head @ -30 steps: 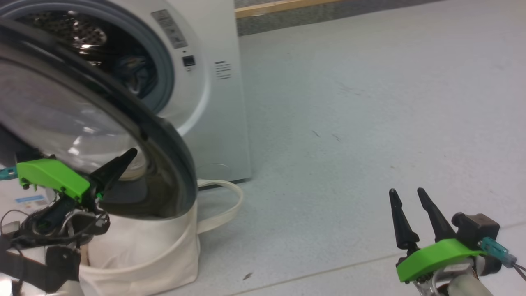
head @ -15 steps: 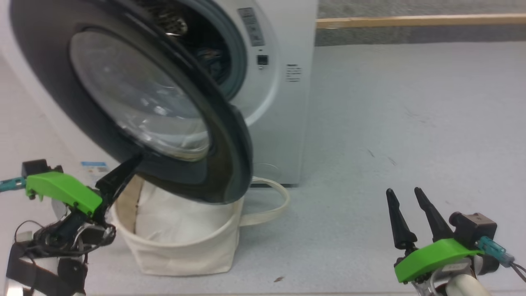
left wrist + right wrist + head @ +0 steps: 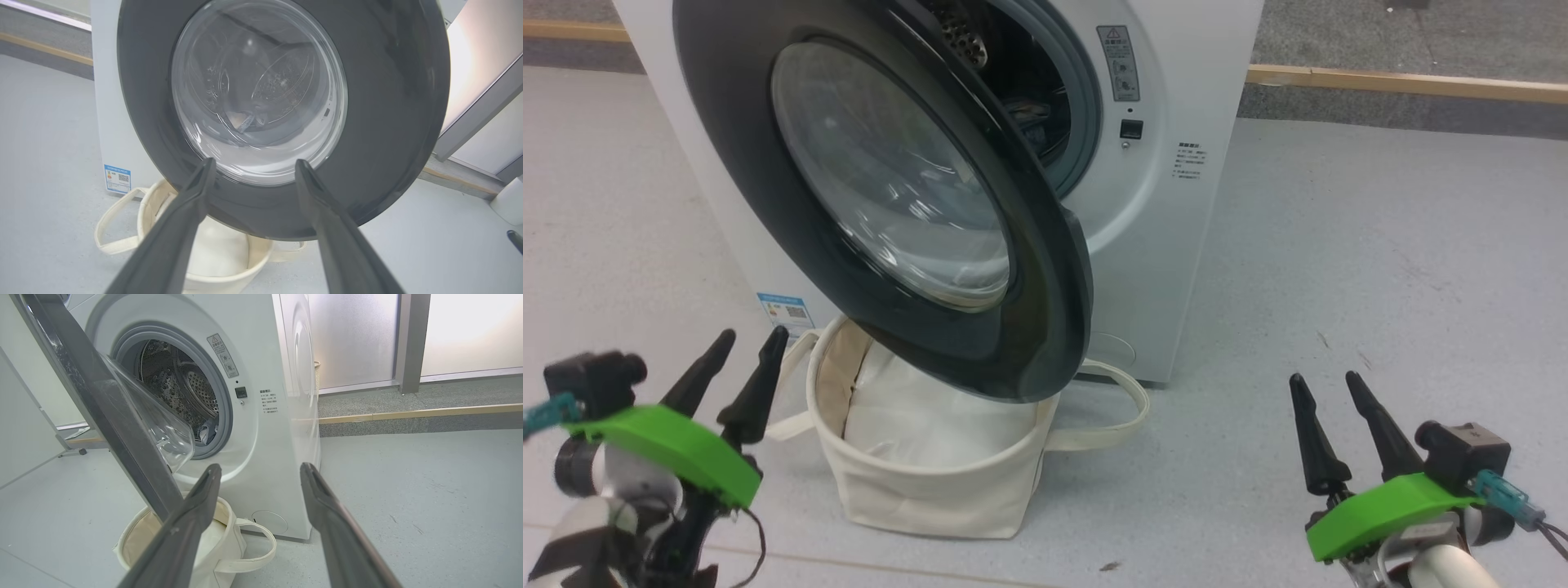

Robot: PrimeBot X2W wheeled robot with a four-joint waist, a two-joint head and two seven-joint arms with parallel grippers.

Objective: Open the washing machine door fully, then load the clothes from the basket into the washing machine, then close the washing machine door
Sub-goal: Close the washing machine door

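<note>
A soft cream canvas basket (image 3: pixel 915 498) sits on the grey floor (image 3: pixel 1339 245) nearest the robot, with nothing in it. It looks light and floppy, with its loop handles (image 3: pixel 1123 425) the obvious hold. Just behind and above it hangs the washing machine door (image 3: pixel 1058 310), swung partly open from its left side, its lower rim overhanging the basket; whether they touch cannot be told. The door is probably rigid and fairly heavy. Its glossy black rim looks slippery, so a push at the free right edge seems safer than pressing the bulging glass (image 3: pixel 890 171). Beyond stands the white washing machine (image 3: pixel 1176 245), its drum (image 3: pixel 179 388) exposed. Blue fabric, probably the clothes (image 3: pixel 205 435), lies limp at the drum's lower lip, soft enough to pinch anywhere. The left gripper (image 3: pixel 753 333) is low at the left, beside the basket, fingers spread wide and empty, pointing up towards the door. The right gripper (image 3: pixel 1323 377) is low at the right, well apart from everything, fingers likewise parted, holding nothing
</note>
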